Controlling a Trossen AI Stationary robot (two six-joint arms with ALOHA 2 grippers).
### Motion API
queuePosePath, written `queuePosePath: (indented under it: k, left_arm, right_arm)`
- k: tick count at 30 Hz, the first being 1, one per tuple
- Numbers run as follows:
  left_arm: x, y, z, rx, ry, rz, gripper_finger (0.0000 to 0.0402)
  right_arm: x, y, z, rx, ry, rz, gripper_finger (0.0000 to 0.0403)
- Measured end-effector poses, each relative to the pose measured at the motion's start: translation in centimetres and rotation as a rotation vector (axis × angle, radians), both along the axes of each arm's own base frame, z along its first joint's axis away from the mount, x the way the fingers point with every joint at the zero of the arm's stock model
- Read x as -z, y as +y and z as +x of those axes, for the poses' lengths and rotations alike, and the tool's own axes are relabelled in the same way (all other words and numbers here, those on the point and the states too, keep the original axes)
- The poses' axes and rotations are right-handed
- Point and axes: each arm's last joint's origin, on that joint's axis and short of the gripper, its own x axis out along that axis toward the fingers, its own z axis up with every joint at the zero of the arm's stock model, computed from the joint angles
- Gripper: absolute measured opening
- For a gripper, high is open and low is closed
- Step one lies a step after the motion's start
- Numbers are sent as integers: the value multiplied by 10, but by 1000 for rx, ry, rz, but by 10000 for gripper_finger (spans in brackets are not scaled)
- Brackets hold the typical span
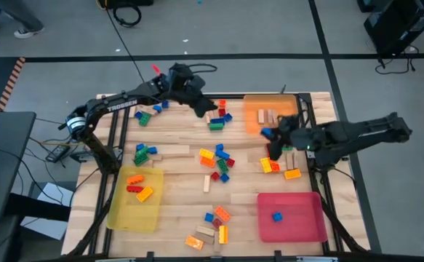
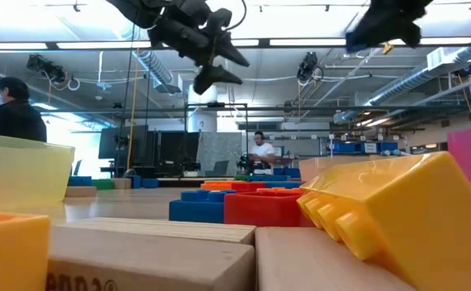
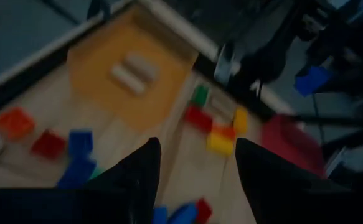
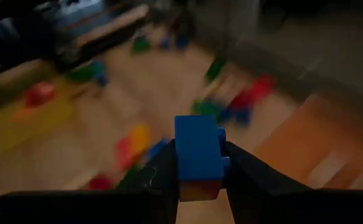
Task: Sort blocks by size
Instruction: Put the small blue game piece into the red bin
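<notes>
High view: the left gripper (image 1: 210, 111) hangs over the table's far edge at about 11 o'clock from the table centre, just by a cluster of blue and green bricks (image 1: 218, 120). The right gripper (image 1: 271, 135) sits at about 2 o'clock, beside the orange tray (image 1: 254, 109), pinching a small blue brick (image 1: 267, 133). The yellow tray (image 1: 124, 212) at 8 o'clock holds red, yellow and orange bricks (image 1: 137, 186); the red tray (image 1: 299, 218) at 4 o'clock holds one blue brick (image 1: 276, 216). Other bricks lie scattered mid-table.

Low view: the left gripper (image 2: 217, 62) hangs high above the table, its fingers spread and empty. A big yellow brick (image 2: 380, 214) and tan wooden blocks (image 2: 150, 250) fill the foreground.

Left wrist view: the two dark fingers (image 3: 137, 171) stand apart with nothing between them; two wooden blocks (image 3: 133, 70) lie in the orange tray (image 3: 94, 56).

Right wrist view: the fingers (image 4: 246, 171) are clamped on the blue brick (image 4: 198, 149), held above the table.
</notes>
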Motion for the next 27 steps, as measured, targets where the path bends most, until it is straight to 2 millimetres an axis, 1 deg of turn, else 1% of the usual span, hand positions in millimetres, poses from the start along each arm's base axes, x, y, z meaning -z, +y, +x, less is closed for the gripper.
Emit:
queuePosePath:
  k: [4, 7, 13, 17, 20, 24, 27]
  left_arm:
    - [10, -10, -3, 54, 121, 6, 214]
    - [15, -21, -2, 103, 180, 26, 214]
    - [17, -39, -5, 130, 278, 81, 214]
    - [12, -54, -12, 164, 234, 120, 213]
    - [9, -66, -26, 164, 214, 147, 213]
    - [12, -80, -47, 88, 245, 224, 213]
    - [12, -90, -60, 50, 220, 258, 213]
  right_arm:
    - [8, 12, -2, 81, 131, 312, 109]
    - [7, 24, 0, 115, 259, 449, 109]
    - [-2, 57, 4, 192, 450, 557, 109]
    - [4, 86, 0, 229, 541, 620, 109]
    - [10, 110, -7, 279, 554, 675, 109]
    - [20, 142, -17, 366, 546, 731, 109]
    - [32, 165, -23, 436, 549, 751, 109]
